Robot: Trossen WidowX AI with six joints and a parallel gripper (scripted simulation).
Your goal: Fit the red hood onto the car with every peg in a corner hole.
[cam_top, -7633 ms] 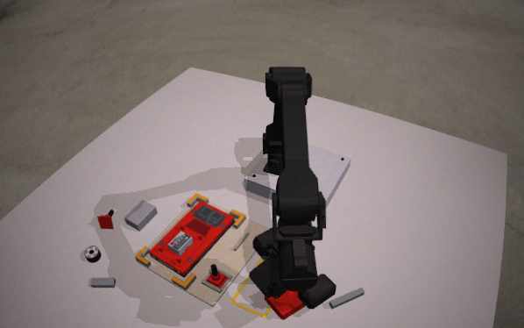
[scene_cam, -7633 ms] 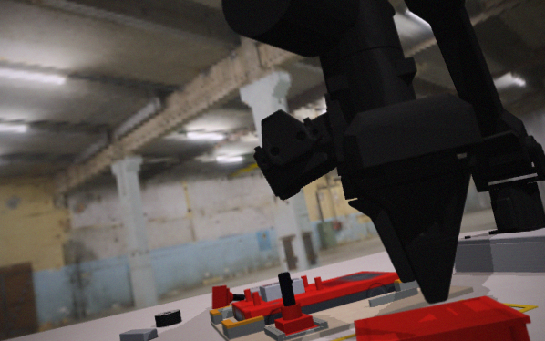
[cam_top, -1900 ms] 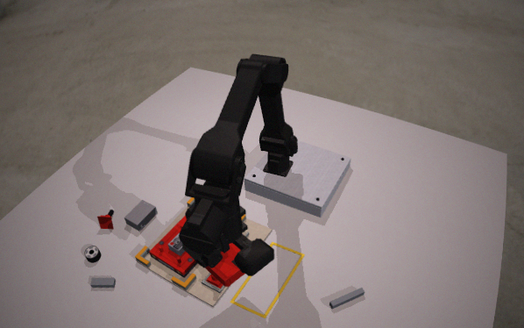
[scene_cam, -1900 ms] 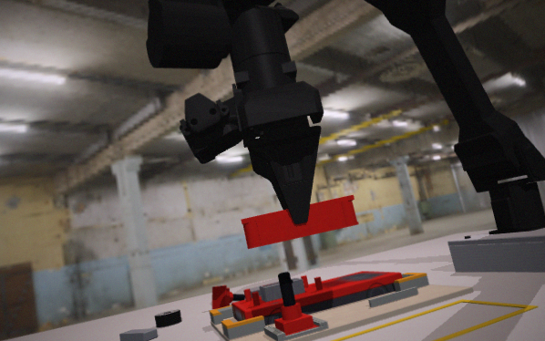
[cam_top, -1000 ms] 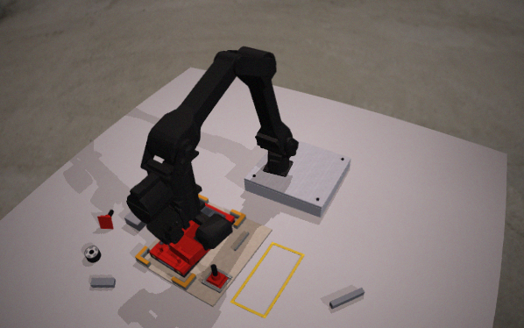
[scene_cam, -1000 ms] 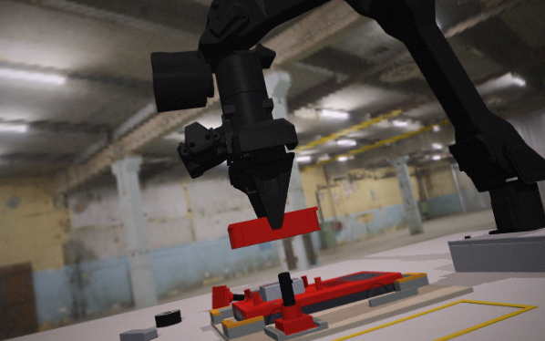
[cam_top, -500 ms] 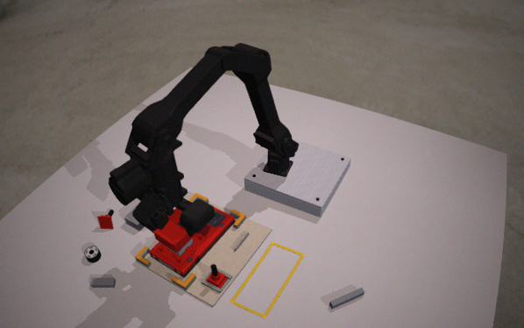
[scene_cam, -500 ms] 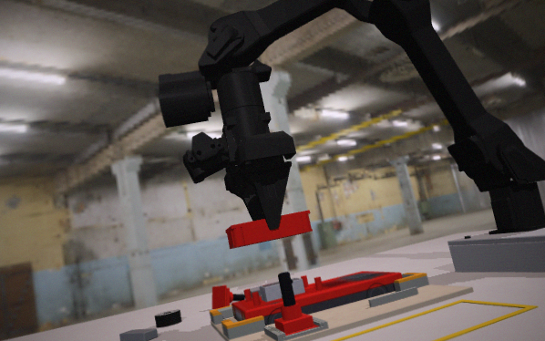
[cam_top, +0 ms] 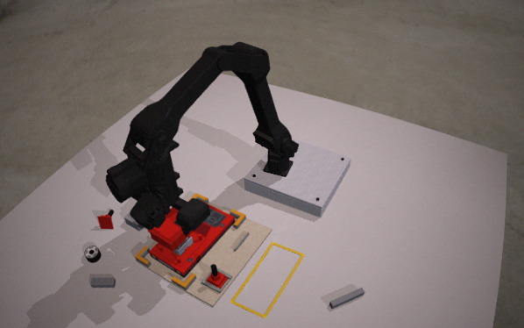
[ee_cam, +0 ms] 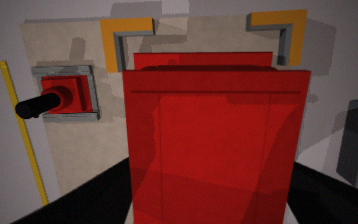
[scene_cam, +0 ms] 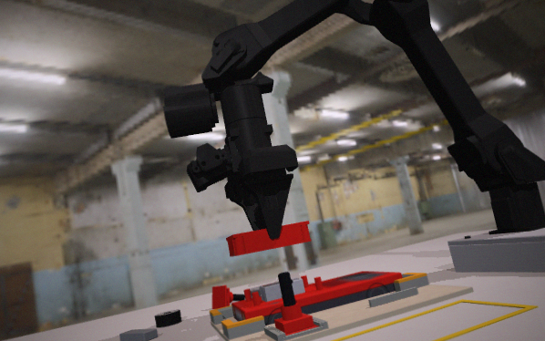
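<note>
Hood (cam_top: 168, 234) (scene_cam: 269, 239) (ee_cam: 215, 135) was in your hand's (scene_cam: 269, 232) grip, held up off the counter (cam_top: 394, 219) above the chassis (cam_top: 206, 246) (scene_cam: 337, 283) (ee_cam: 220, 60). Your pickup was done; seating it over the pegs (scene_cam: 317, 283), letting go and withdrawing were left.

Engine block (cam_top: 184, 245) (scene_cam: 279, 289) on chassis (cam_top: 188, 266) (scene_cam: 346, 285), between corner brackets (cam_top: 183, 281) (scene_cam: 242, 325) (ee_cam: 111, 44).
</note>
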